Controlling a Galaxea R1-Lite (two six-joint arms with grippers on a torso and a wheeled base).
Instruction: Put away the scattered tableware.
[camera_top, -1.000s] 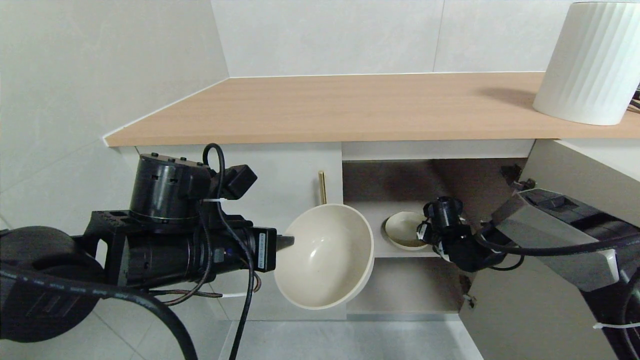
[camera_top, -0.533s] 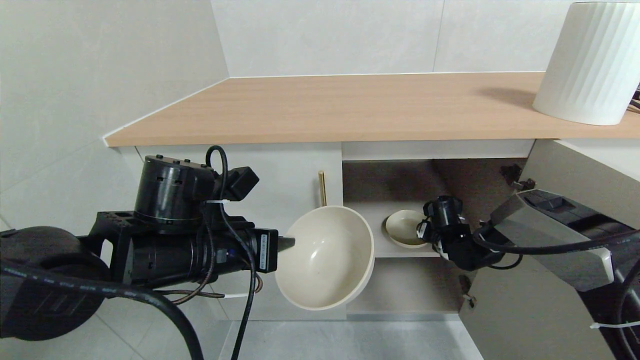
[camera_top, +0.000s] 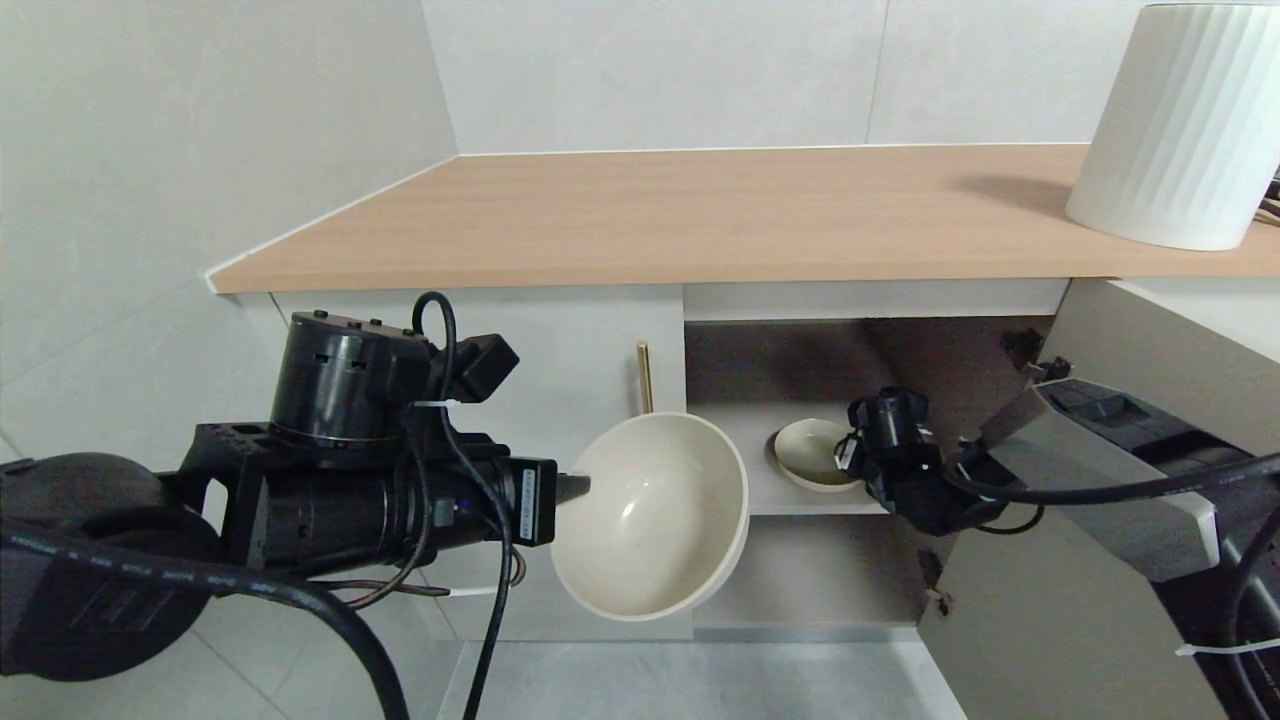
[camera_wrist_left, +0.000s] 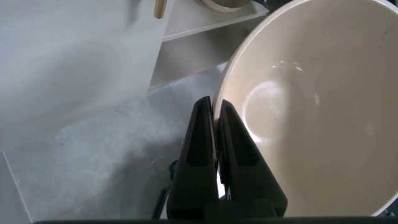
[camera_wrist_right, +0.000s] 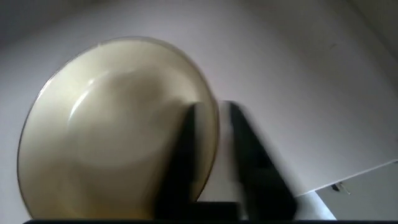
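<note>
Our left gripper (camera_top: 585, 487), at frame centre, pinches the rim of the large bowl (camera_top: 650, 520), not yet stored. Right of centre, the small bowl (camera_top: 810, 455) is already on the cabinet shelf (camera_top: 760, 490) at our right gripper (camera_top: 850, 460); we cannot tell its grip.

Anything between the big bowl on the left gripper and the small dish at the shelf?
No object; in the head view only bare cabinet shelf separates the large bowl from the small dish.
</note>
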